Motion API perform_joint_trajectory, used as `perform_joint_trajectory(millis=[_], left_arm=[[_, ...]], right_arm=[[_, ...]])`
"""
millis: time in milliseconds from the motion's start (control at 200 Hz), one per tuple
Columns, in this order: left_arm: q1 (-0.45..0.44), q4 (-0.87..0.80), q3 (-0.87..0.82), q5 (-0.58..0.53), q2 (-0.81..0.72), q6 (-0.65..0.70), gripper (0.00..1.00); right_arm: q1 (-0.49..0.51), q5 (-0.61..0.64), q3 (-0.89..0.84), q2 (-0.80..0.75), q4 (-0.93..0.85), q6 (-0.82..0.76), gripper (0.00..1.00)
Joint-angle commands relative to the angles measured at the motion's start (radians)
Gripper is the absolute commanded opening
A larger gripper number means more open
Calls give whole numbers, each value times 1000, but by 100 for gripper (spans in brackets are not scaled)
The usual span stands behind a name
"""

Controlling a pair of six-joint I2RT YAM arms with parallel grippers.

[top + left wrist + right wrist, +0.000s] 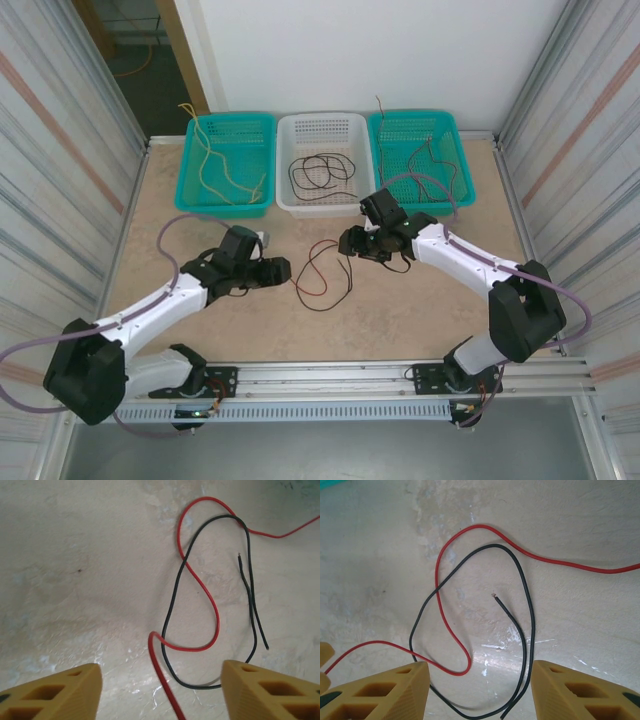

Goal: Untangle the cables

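Tangle: red wire (322,268) and black wire (340,282) crossed over each other, lying on the bench (400,310) at centre of the top view, between the two claws.
Bins: three baskets along the top edge. Left teal basket (262,160) holds yellow wires (215,170), white basket (352,125) dark ones, right teal basket (455,150) brownish ones; sorting looks partly done.
Left claw (281,270): jaws apart, the red wire between them; low over the bench just left of the tangle. Its wrist view has the red and black loops running down between the yellow fingertips (65,690).
Right claw (345,241): released too, jaws spread, empty; just right of the tangle's top end. Wrist view shows both loops lying between its fingertips (395,690).
Step in hand: likely the approach to grasp, one claw per wire.
Next move: each claw should close on a single colour, away from the crossings, then draw apart.
Hard to read: which wire lies on top at each crossing; red wire's far end cut off at frame edges.
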Motion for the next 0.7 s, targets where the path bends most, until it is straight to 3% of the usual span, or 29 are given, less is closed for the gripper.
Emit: perform_joint_trajectory(millis=[0,311,481,691], left_arm=[[-6,49,15,29,27,-24,51],[-14,42,47,69,73,-19,0],[-19,1,95,100,37,16,0],[-19,-143,276,159,-55,183,0]], right_arm=[[6,25,29,11,-36,8,55],[9,27,18,-19,-19,11,54],[25,-7,21,-98,54,-17,54],[77,-85,23,-203,160,-104,58]])
